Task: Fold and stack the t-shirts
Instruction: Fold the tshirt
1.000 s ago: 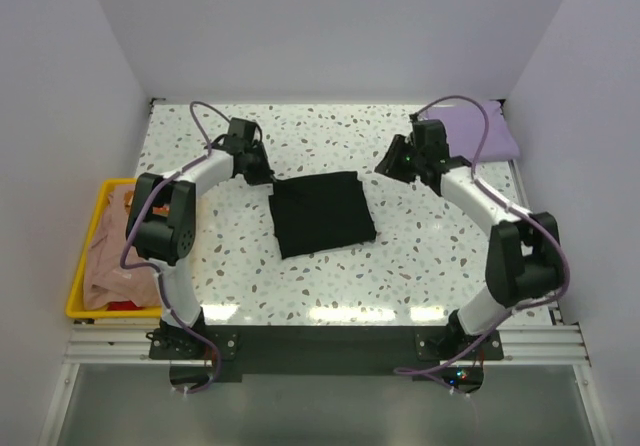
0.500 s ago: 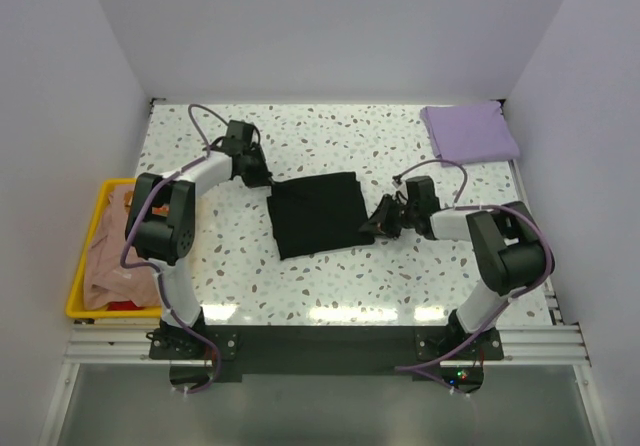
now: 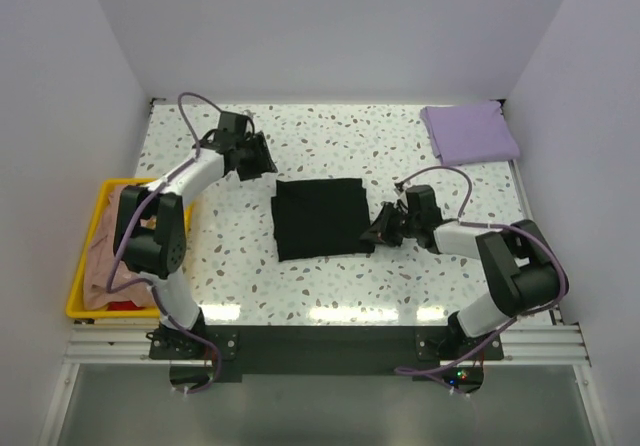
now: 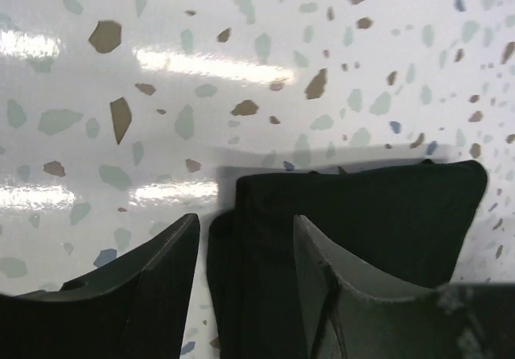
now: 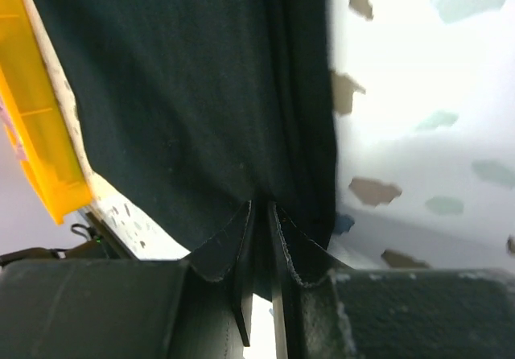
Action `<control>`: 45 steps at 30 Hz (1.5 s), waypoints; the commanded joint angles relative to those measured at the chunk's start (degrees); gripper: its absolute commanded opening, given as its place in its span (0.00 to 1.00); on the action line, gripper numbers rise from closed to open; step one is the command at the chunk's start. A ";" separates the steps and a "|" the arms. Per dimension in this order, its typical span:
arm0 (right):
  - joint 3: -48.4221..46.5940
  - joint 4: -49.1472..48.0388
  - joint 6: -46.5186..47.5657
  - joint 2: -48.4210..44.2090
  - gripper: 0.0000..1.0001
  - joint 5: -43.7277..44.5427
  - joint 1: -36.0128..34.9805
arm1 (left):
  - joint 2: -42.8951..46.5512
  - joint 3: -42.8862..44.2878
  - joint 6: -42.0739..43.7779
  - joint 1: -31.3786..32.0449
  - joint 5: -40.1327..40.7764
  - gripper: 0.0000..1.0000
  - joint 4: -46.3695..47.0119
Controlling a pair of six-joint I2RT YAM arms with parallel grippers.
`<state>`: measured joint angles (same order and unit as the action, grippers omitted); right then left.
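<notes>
The folded black t-shirt (image 3: 318, 216) lay mid-tabletop (image 3: 330, 141), its 3 o'clock edge pinched by the right jaws, the left jaws spread near its 11 o'clock corner; a shallow, single-layer pinch risked dragging the fold open.

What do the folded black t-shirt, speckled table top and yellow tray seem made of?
The folded black t-shirt looks like soft matte cloth, maybe cotton: it lies in limp layers. The speckled table top is glossy, stone or laminate: lights reflect in it. The yellow tray seems smooth moulded plastic: stiff, even walls.
</notes>
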<state>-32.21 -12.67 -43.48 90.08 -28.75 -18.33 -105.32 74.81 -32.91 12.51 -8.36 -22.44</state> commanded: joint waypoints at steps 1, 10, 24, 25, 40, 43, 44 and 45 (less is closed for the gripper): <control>0.92 4.31 -0.02 -4.56 0.16 5.53 -2.41 | 7.58 3.68 2.93 4.61 0.89 0.54 -0.94; -0.66 10.80 -2.57 -13.08 0.18 13.27 -5.14 | 10.92 -9.22 -2.94 20.79 0.36 0.14 5.11; -25.70 12.31 0.94 7.70 0.20 12.32 -5.14 | 9.69 -29.71 -8.23 25.81 -0.60 0.00 14.96; -27.37 12.49 1.03 10.00 0.20 11.97 -4.97 | 9.87 -29.72 -8.05 25.81 -0.60 0.00 14.97; -45.13 16.09 4.64 32.08 0.20 1.61 -0.75 | 12.77 -29.81 -5.68 25.81 -2.54 0.00 13.30; -45.49 17.06 5.60 29.72 0.23 1.07 -0.75 | 14.43 -28.23 -4.89 25.37 -2.63 0.10 12.51; -45.40 17.41 5.78 28.58 0.25 0.98 -0.75 | 15.92 -26.57 -4.71 24.76 -2.71 0.13 12.07; -45.49 17.76 6.30 26.83 0.26 1.07 -0.75 | 16.63 -25.68 -4.54 24.23 -2.45 0.22 10.59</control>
<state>-76.16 2.50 -40.01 120.73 -26.81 -19.44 -92.42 46.02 -39.40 37.67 -10.24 -7.64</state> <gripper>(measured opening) 0.246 0.167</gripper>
